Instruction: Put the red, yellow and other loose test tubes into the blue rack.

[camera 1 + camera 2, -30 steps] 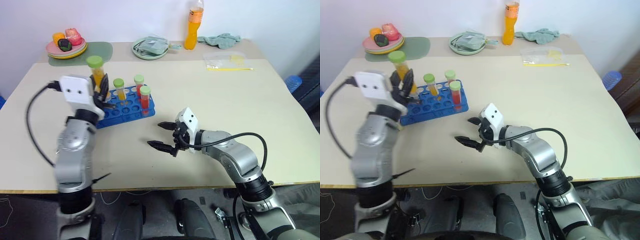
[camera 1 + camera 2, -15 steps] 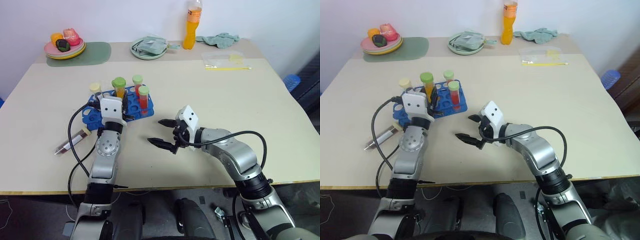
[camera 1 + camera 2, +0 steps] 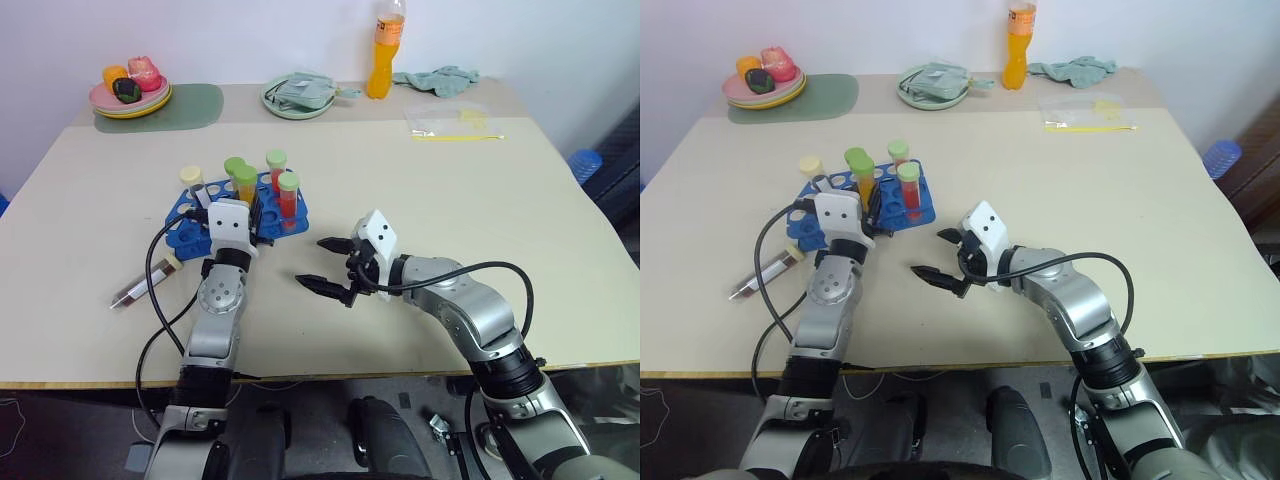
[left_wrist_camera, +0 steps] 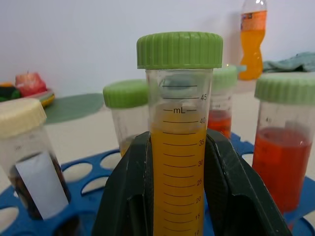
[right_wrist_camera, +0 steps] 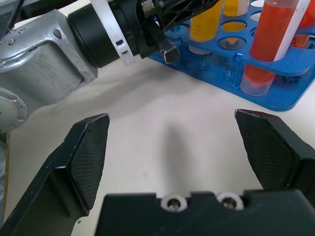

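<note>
The blue rack (image 3: 192,226) stands left of the table's middle. My left gripper (image 3: 247,208) is shut on a yellow-orange tube with a green cap (image 4: 179,147), upright, its lower end down in a rack hole. A cream-capped dark tube (image 3: 192,182), another yellow tube (image 3: 234,168) and two red tubes (image 3: 289,195) stand in the rack. One loose tube with dark contents (image 3: 145,283) lies on the table left of my left arm. My right gripper (image 3: 315,264) hovers open just right of the rack, nothing between its fingers (image 5: 91,142).
Along the back edge are stacked plates with food (image 3: 130,96), a green mat (image 3: 195,105), a plate holding a cloth (image 3: 300,96), a tall orange bottle (image 3: 387,50), a teal cloth (image 3: 440,80) and a plastic bag (image 3: 452,123).
My left arm came down from a raised pose, bringing the yellow-orange tube into the rack; in the last half second it barely shifted. The right arm stayed still.
</note>
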Available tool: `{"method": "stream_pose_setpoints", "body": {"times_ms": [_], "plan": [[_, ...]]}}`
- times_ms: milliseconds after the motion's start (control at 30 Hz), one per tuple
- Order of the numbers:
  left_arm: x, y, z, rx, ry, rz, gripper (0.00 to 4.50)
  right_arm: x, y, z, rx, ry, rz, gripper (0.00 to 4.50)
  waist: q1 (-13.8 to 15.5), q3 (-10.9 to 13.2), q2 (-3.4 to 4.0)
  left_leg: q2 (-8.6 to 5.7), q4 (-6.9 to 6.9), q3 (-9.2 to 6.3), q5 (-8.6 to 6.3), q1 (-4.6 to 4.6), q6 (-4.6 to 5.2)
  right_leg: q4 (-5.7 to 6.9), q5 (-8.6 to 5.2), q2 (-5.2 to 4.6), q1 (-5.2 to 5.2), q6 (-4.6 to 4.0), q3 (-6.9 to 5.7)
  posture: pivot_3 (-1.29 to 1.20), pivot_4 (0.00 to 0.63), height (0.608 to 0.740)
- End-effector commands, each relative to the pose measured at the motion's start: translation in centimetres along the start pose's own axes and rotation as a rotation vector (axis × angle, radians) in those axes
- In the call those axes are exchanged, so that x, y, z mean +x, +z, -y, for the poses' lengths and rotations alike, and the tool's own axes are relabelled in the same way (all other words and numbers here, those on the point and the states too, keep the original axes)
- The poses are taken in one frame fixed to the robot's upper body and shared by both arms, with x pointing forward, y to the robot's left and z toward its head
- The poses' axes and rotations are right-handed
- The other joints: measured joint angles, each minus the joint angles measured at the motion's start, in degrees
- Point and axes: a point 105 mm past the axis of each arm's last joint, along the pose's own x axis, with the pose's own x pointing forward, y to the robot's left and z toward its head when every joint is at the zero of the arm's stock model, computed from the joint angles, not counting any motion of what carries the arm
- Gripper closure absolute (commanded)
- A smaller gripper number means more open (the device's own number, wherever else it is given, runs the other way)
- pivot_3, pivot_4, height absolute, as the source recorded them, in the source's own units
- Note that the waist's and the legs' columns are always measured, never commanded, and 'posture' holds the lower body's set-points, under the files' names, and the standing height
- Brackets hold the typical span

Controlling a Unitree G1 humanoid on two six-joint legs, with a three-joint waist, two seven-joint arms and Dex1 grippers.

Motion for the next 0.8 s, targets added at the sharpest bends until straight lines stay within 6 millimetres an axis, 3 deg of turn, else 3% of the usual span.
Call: {"method": "stream_pose_setpoints", "body": {"times_ms": [33, 67, 200, 300, 400, 600, 733, 800], "plan": [[0.1, 1.2, 0.0, -0.01, 0.007, 0.07, 3.72, -0.1, 1.5, -0.4, -0.036, 0.012, 0.056, 0.0, 0.0, 0.0, 0.0, 0.0, 0.0, 0.0, 0.0, 0.0, 0.0, 0.0, 0.0, 0.0, 0.0, 0.0, 0.0, 0.0, 0.15, 0.74], [0.0, 1.1, 0.1, -0.011, -0.002, 0.069, 3.72, -0.1, 1.5, -0.5, -0.036, 0.013, 0.056, 0.0, 0.0, 0.0, 0.0, 0.0, 0.0, 0.0, 0.0, 0.0, 0.0, 0.0, 0.0, 0.0, 0.0, 0.0, 0.0, 0.0, 0.15, 0.74], [-0.3, 1.1, -0.2, -0.027, -0.01, 0.065, 1.77, -0.1, 1.5, -0.6, -0.035, 0.014, 0.058, 0.0, 0.0, 0.0, 0.0, 0.0, 0.0, 0.0, 0.0, 0.0, 0.0, 0.0, 0.0, 0.0, 0.0, 0.0, 0.0, 0.0, 0.15, 0.74], [-0.7, 2.5, -1.4, -0.018, 0.001, 0.102, 0.15, -0.1, 1.6, -0.6, -0.036, 0.014, 0.059, 0.0, -0.2, 0.0, 0.0, 0.01, -0.01, -0.01, 0.0, 0.01, 0.0, 0.02, 0.0, 0.02, -0.01, 0.0, 0.0, 0.0, 0.15, 0.74], [-1.4, 4.3, -3.4, -0.035, 0.034, 0.129, 0.06, -0.1, 1.6, -0.6, -0.034, 0.015, 0.06, 0.0, -0.3, 0.0, 0.0, 0.03, -0.01, -0.02, 0.0, 0.01, 0.0, 0.03, 0.0, 0.04, -0.01, 0.0, 0.01, 0.0, 0.15, 0.74], [-1.9, 12.3, -9.0, -0.076, 0.106, 0.243, 0.06, -0.1, 1.5, -0.8, -0.029, 0.024, 0.057, 0.0, -0.2, 0.0, 0.0, 0.03, 0.01, -0.03, 0.0, 0.0, 0.0, 0.05, 0.0, 0.03, -0.01, 0.0, 0.0, 0.0, 0.15, 0.74], [-2.3, 13.1, -10.3, -0.088, -0.079, 0.008, 0.06, 0.0, 1.4, -0.8, -0.031, 0.034, 0.054, 0.0, -0.5, 0.0, 0.0, 0.03, 0.01, -0.04, 0.0, 0.02, 0.0, 0.08, -0.01, 0.05, 0.0, 0.01, -0.01, 0.0, 0.15, 0.74], [-3.5, 11.8, -11.0, -0.005, -0.176, -0.205, 0.06, 0.0, 1.4, -0.8, -0.032, 0.04, 0.053, 0.0, -0.8, 0.0, 0.01, 0.03, -0.01, -0.02, 0.0, 0.04, 0.0, 0.07, -0.01, 0.05, 0.0, 0.01, 0.0, 0.0, 0.15, 0.74]]}}
